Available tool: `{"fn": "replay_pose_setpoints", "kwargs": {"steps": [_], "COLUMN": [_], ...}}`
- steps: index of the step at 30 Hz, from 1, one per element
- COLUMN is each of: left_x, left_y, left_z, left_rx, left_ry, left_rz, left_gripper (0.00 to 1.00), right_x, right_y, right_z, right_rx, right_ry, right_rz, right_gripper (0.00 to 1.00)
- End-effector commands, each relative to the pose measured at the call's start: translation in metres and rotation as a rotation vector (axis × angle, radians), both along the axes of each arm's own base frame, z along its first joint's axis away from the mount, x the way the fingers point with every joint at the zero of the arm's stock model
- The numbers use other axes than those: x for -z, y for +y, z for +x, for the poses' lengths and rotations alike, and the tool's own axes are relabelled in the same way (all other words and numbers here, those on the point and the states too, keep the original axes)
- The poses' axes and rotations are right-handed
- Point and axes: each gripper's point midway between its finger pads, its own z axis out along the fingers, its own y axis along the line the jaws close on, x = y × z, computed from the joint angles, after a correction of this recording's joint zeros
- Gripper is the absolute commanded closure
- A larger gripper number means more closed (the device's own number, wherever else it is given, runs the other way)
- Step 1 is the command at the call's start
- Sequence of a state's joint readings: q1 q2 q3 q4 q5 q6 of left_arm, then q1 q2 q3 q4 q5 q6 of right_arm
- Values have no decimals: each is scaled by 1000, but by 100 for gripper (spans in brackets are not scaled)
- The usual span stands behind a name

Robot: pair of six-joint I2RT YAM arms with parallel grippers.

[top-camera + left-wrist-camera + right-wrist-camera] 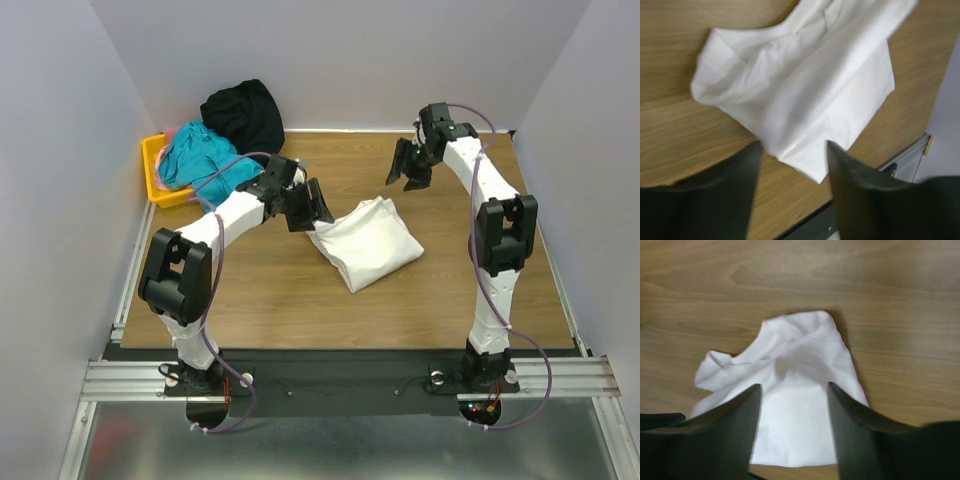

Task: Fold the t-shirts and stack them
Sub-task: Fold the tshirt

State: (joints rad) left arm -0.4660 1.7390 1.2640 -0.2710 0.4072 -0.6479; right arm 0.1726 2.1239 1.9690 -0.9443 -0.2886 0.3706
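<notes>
A: Where is the white t-shirt [365, 242]?

B: In the middle of the desk [300, 300], folded into a rough rectangle with its left end bunched. Both grippers have their jaws apart and hold nothing. The left gripper [308, 205] hovers at the shirt's far-left corner, and the right gripper [408, 178] is off to the far right.

A: How to finish well?

B: I'd pinch the bunched end through all layers and draw it flat before stacking. Lifting 1 layer would likely undo the fold.

A: Count?

B: 4 shirts: this one, 1 teal t-shirt [200, 160] and 1 pink t-shirt [178, 132] in the 1 yellow bin [152, 170], and 1 black t-shirt [245, 115] in it too. 2 grippers.
</notes>
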Motion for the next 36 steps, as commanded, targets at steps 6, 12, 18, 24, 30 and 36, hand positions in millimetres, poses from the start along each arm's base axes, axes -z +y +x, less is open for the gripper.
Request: {"fn": "replay_pose_setpoints", "kwargs": {"steps": [6,12,18,24,30,36], "left_x": [-89,-70,-64,-73,-55,-22], "left_y": [27,27,8,-50,-101,-113], "left_z": [49,22,-14,-32,-62,-90], "left_rx": [-131,-82,-44,51,201,303], "left_ry": [-213,-159,-143,-152,-89,6], "left_rz": [118,116,65,-10,-70,-100], "left_gripper": [1,1,1,2,1,1], "right_x": [-112,-112,-83,-38,-23,-15], "right_y": [1,-9,-17,-23,-18,-16], "right_z": [49,25,-13,-46,-61,-64], "right_rx": [5,-27,-87,-80,-98,-123], "right_ry": [-352,-345,-297,-205,-187,-177], "right_rz": [44,32,7,-8,35,93], "right_gripper": [18,16,16,16,16,16]}}
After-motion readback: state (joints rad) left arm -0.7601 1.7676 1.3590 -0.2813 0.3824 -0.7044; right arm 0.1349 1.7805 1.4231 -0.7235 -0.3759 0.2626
